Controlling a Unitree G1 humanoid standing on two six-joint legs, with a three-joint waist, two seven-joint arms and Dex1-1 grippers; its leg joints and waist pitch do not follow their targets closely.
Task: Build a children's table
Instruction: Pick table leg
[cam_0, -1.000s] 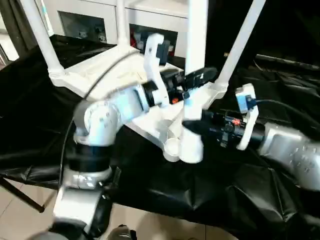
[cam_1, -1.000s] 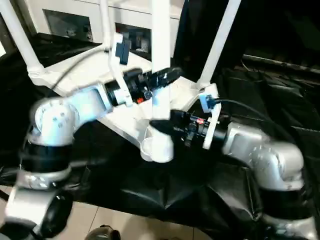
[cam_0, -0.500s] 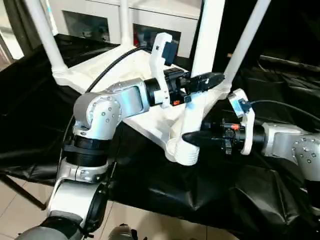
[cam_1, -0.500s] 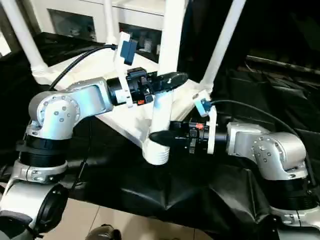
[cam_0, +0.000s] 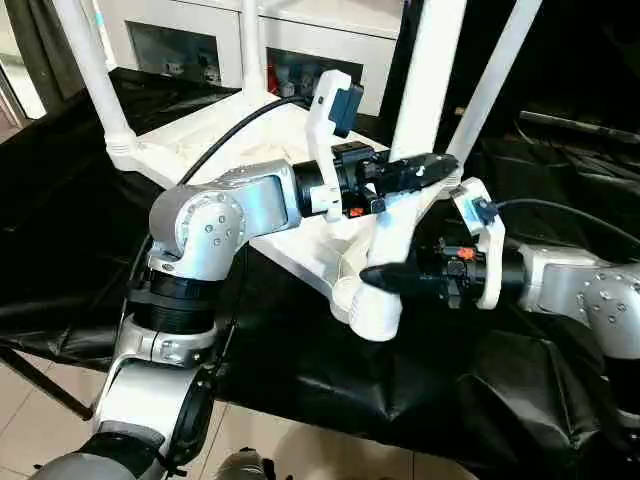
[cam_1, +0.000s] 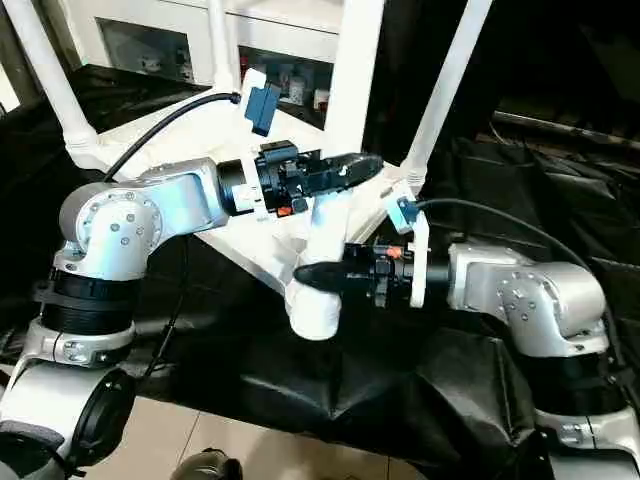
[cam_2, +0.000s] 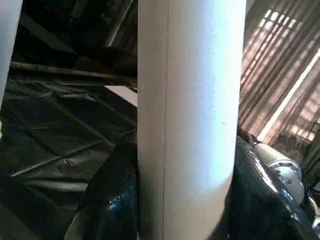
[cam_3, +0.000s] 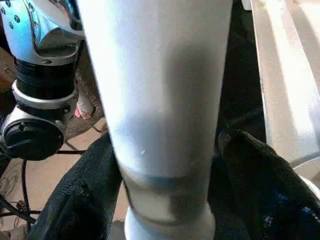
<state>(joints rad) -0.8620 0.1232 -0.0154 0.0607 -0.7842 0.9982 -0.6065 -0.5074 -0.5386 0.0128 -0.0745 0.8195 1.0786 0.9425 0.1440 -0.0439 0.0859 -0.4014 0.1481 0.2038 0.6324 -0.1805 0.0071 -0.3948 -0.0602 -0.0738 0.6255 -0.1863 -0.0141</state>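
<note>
The white tabletop (cam_0: 250, 150) lies upside down on a table draped in black cloth (cam_0: 480, 390), its ribbed underside facing up, with white legs standing up from its corners: one at the far left (cam_0: 90, 70), one at the back (cam_0: 250, 45) and one at the far right (cam_0: 495, 75). The nearest leg (cam_0: 415, 130) rises at the front corner of the tabletop, leaning a little, its thick lower end (cam_0: 375, 305) just beside the round corner socket (cam_0: 345, 295); whether it is seated in the socket cannot be told. The left gripper (cam_0: 425, 170) reaches in from the left and is clamped on this leg partway up; in the left wrist view its black fingers (cam_2: 107, 200) press against both sides of the white shaft (cam_2: 187, 115). The right gripper (cam_0: 385, 277) comes in from the right, lower down near the foot of the same leg; in the right wrist view its two fingers (cam_3: 80, 200) stand on either side of the leg (cam_3: 160, 100), close against it, but whether they squeeze it or merely flank it cannot be told. Behind the table stands a white cabinet (cam_0: 300, 40) with glass doors.
</note>
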